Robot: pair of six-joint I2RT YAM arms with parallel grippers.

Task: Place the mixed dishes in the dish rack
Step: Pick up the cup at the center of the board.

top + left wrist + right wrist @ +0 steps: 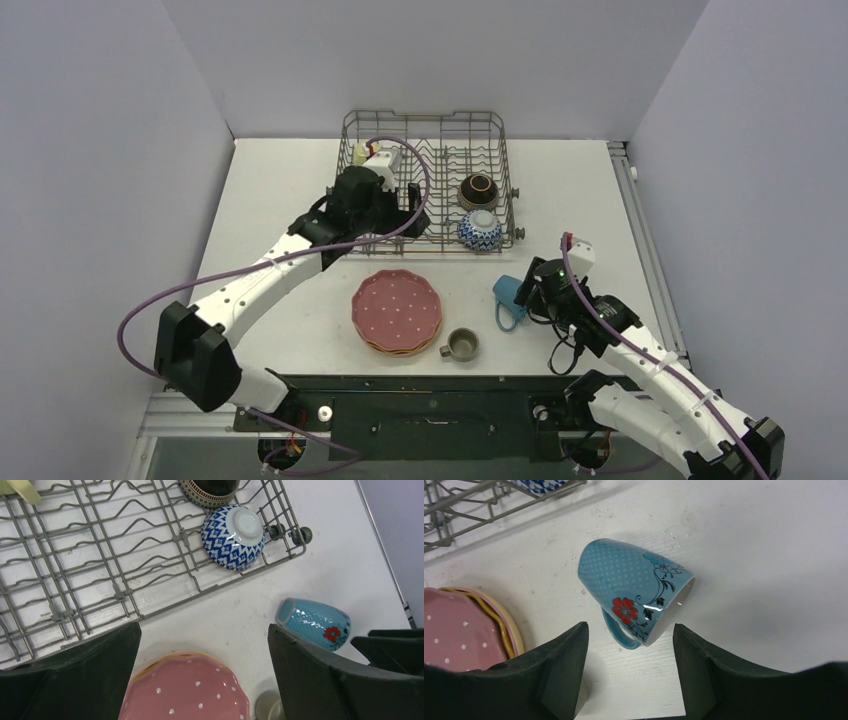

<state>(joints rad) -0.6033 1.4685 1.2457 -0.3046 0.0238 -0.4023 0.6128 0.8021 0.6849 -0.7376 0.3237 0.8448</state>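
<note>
A: What sits closest to the right wrist camera?

B: The right gripper [630, 635]. Its two black fingers [559, 675] are spread apart and grip nothing. A blue dotted ceramic mug [634, 580] with a red flower lies on its side on the white table [764, 555], just ahead of the fingertips. Its handle and the lower edge of its rim reach the mouth of the gap, and I see no contact with either finger.

A: And the other arm?

B: The left gripper [204, 635] stands wide open, holding nothing, above the near edge of the grey wire dish rack [75, 555]. Below the gap between its fingers lies a stack of scalloped plates [185, 690], with the pink white-dotted one on top.

A: What is inside the rack?

B: Ahead of those fingertips, a blue-and-white patterned bowl [232, 537] rests upside down in the rack's near corner, with a dark brown bowl [207, 490] just beyond it. A pale yellow mug [17, 487] sits far off toward the opposite side.

A: Anything else?

B: A small grey-olive mug [460, 344] stands upright just beside the plate stack, partly hidden by one left finger.
</note>
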